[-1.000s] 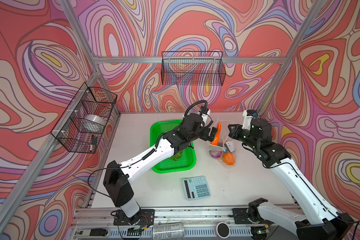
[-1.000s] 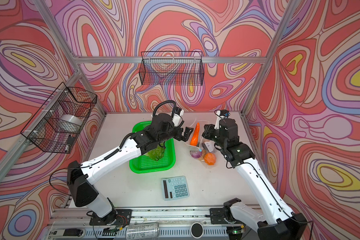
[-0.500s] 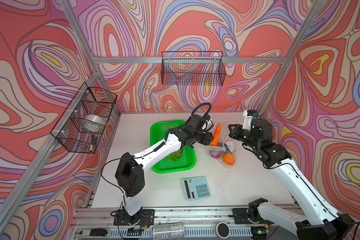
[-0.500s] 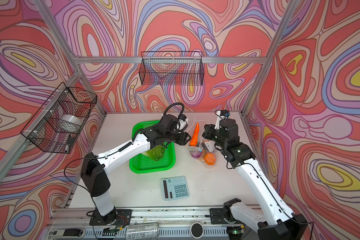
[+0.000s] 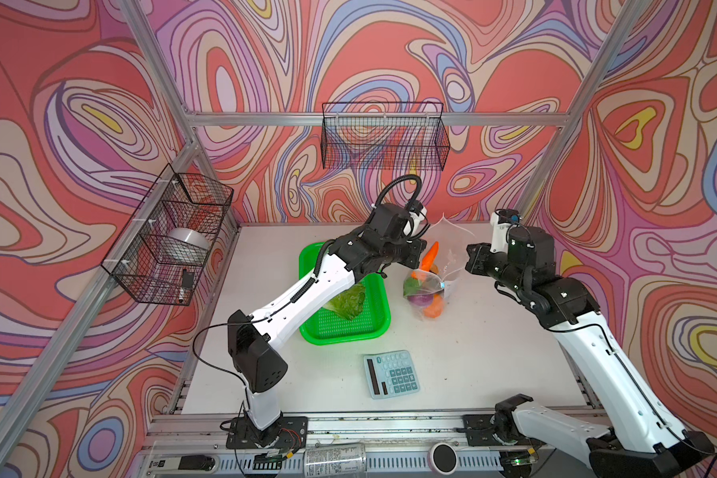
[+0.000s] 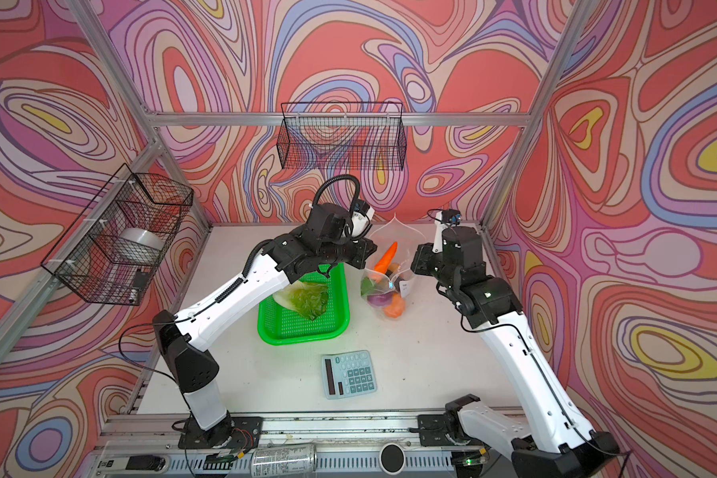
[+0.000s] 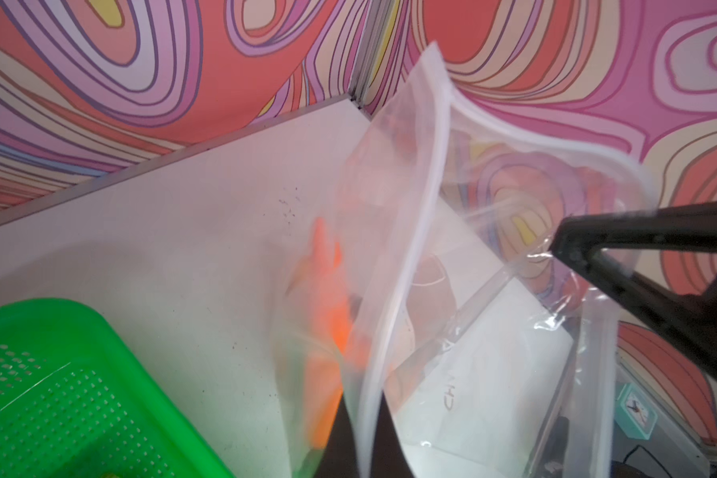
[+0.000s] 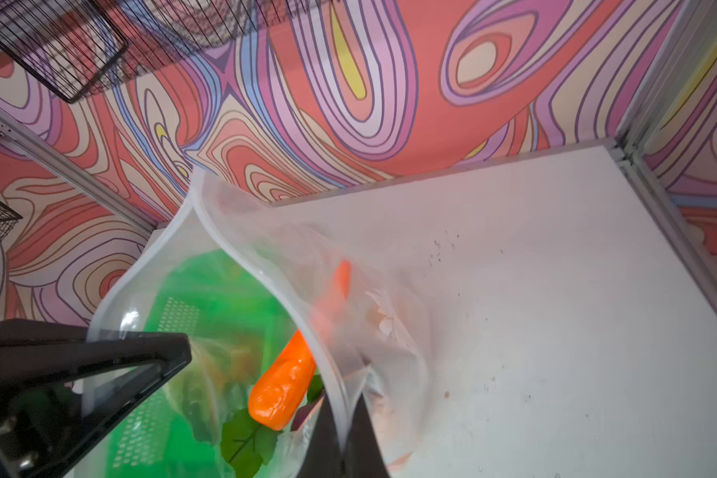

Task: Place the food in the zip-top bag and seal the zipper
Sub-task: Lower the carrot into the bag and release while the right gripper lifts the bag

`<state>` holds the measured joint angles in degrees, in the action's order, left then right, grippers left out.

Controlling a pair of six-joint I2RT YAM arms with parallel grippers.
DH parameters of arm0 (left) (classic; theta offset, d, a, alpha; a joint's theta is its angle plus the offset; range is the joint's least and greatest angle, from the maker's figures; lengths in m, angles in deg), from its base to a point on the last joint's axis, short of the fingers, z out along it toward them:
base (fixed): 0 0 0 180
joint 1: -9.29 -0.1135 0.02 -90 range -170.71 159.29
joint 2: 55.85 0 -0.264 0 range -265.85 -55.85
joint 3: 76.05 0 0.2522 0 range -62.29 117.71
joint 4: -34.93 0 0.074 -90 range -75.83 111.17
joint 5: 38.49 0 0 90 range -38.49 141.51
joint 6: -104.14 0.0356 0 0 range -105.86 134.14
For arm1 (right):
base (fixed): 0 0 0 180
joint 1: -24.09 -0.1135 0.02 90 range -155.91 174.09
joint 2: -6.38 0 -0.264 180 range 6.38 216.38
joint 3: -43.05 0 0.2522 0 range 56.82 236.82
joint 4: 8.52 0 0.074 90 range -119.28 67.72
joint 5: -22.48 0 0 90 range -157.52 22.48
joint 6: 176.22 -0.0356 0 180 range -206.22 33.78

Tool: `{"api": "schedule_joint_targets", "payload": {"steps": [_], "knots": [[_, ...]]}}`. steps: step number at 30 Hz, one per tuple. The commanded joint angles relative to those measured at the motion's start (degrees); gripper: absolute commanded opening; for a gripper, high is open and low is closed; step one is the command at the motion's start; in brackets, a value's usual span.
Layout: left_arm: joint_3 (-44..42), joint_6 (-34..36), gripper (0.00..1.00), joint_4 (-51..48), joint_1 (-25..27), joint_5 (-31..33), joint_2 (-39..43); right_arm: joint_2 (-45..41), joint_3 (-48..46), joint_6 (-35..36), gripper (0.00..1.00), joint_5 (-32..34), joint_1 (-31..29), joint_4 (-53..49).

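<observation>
Our left claw point(image 5: 419, 253) and right claw point(image 5: 470, 258) both pinch the bag point(image 5: 425, 289) open, so next we should fetch the cabbage point(image 5: 346, 300) at its nine o'clock.

- The zip-top bag point(image 5: 448, 244) mouth gapes between left end effector point(image 5: 423, 248) and right end effector point(image 5: 470, 259); the carrot point(image 5: 430, 255) poking up narrows it.
- Green basket point(image 5: 344, 333) crowds the bag's left.
- Surface point(image 5: 493, 335) right of the bag lies bare; calculator point(image 5: 391, 373) sits in front.

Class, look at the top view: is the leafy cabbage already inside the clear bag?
No, the cabbage lies in the green basket, apart from the clear bag standing beside it.
</observation>
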<state>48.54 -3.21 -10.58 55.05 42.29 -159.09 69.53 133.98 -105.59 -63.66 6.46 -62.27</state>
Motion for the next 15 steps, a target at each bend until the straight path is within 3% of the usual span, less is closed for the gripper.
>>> {"api": "schedule_joint_targets", "payload": {"steps": [1,3,7,15], "knots": [[-0.72,-0.94,0.00,-0.49,-0.03,-0.04,1.66,0.17,2.08,4.72,0.00,3.90,0.20,-4.46],[-3.47,-0.85,0.00,0.78,-0.12,3.14,1.71,1.17,0.86,5.96,0.00,4.10,0.35,-4.38],[-2.49,-0.72,0.00,-1.37,-0.35,2.81,0.23,6.46,1.64,5.68,0.00,3.04,0.88,-7.88],[-2.95,1.41,0.00,-1.47,-1.02,7.99,-0.67,7.58,-0.18,3.43,0.00,0.68,1.53,-1.91]]}}
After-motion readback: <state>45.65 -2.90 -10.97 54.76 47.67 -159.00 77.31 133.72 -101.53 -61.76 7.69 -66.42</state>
